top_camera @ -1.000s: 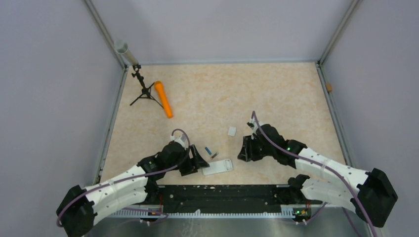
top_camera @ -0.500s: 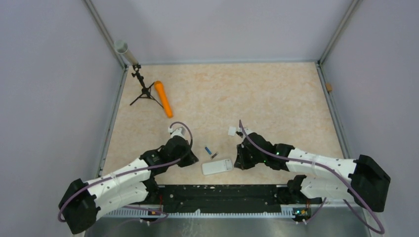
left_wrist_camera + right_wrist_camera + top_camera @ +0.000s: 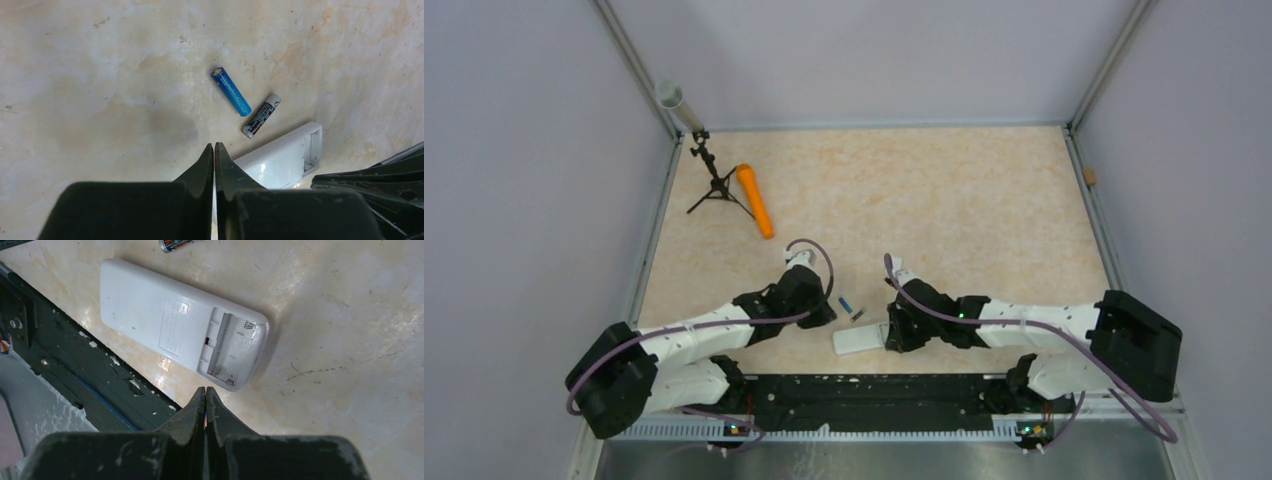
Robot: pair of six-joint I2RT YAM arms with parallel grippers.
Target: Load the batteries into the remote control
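The remote control (image 3: 180, 335) is lying back-up near the table's (image 3: 944, 200) near edge, its recess (image 3: 232, 352) showing empty; the left gripper (image 3: 214, 150) and right gripper (image 3: 205, 392) are hovering, jaws together, holding nothing; the blue battery (image 3: 231, 91) and dark battery (image 3: 261, 116) are lying loose beside it, so loading is not yet begun.

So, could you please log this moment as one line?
left fingers shut | right fingers shut | remote back up, recess empty | blue battery, dark battery loose beside it

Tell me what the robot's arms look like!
The left arm and right arm are white tubes with black joints and chunky black ends. A thin purple cable loops along each. The left gripper and right gripper each have two black wedge-shaped fingers.
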